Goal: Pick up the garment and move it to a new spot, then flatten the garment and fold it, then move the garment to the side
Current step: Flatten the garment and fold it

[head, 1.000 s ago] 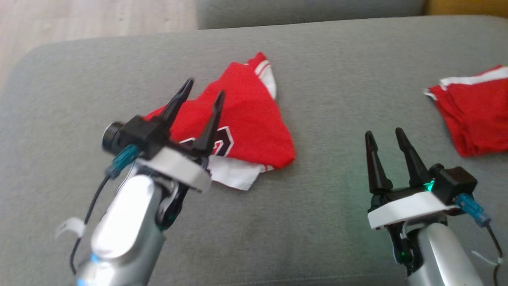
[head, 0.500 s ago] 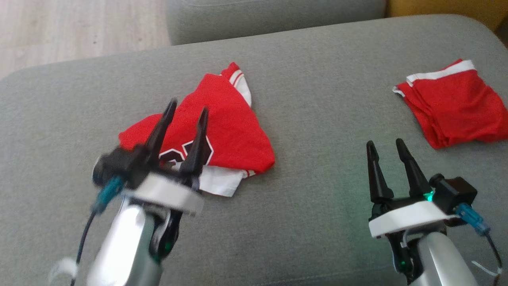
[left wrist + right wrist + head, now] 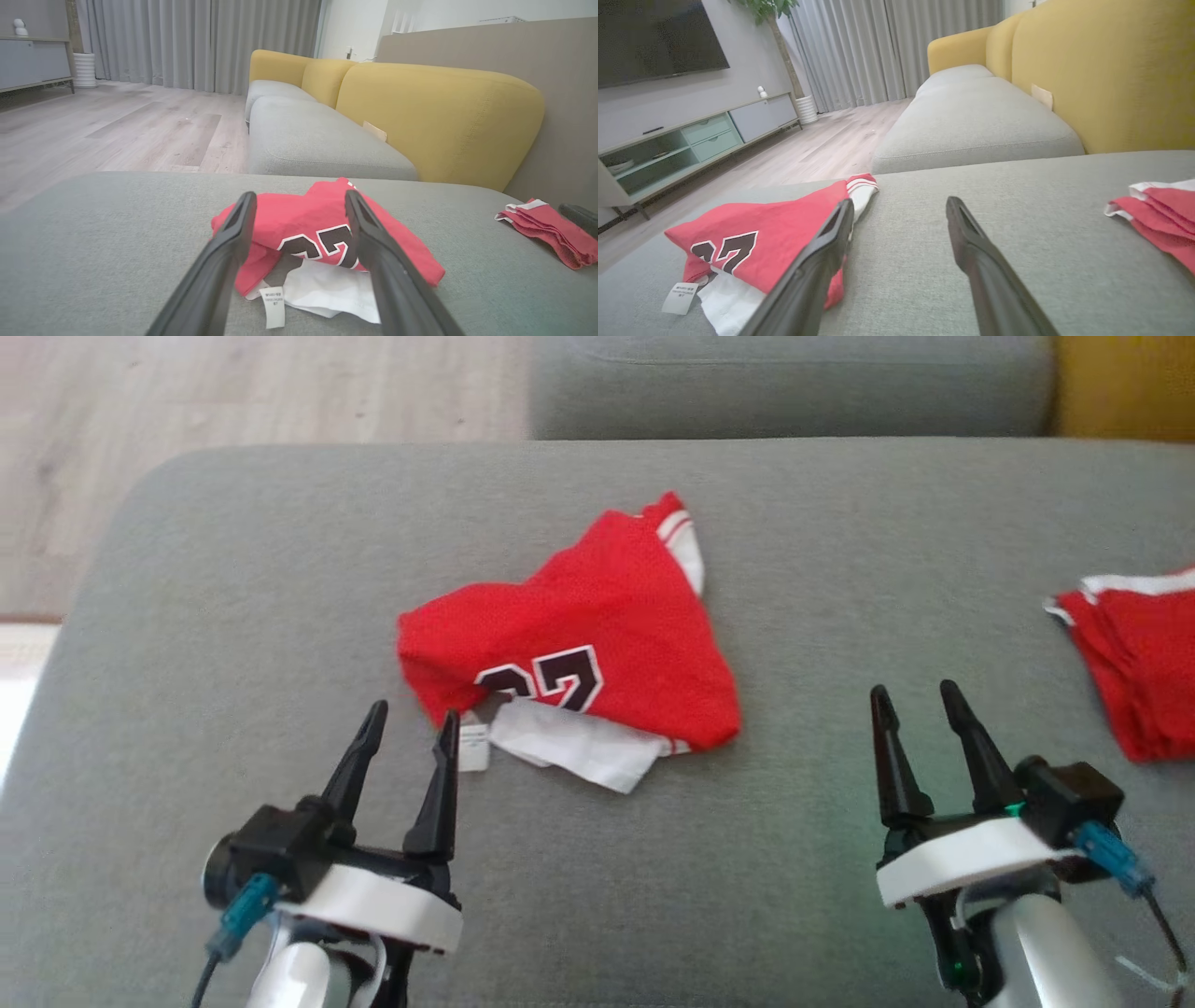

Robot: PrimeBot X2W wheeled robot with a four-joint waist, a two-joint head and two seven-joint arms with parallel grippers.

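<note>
Red garment (image 3: 579,644): crumpled, with a black, white-edged number facing up and white lining spilling from its near edge. A small white label (image 3: 473,747) lay flat beside that edge. The garment lay near the middle of the grey sofa cushion (image 3: 233,579), and nothing held it. Left gripper (image 3: 414,711): jaws spread wide and empty, positioned just short of the garment's near left corner, with one fingertip close to the label; contact could not be judged. In the left wrist view its two fingers framed the number. Right gripper (image 3: 913,689): jaws also wide apart and empty, over bare cushion to the right of the garment and apart from it. Second red garment (image 3: 1139,663): white-trimmed and folded, at the cushion's right side, well apart from the first. Surroundings: a further grey seat cushion (image 3: 317,149), a yellow backrest (image 3: 439,121), pale wood floor (image 3: 233,392) and grey curtains (image 3: 187,42).
</note>
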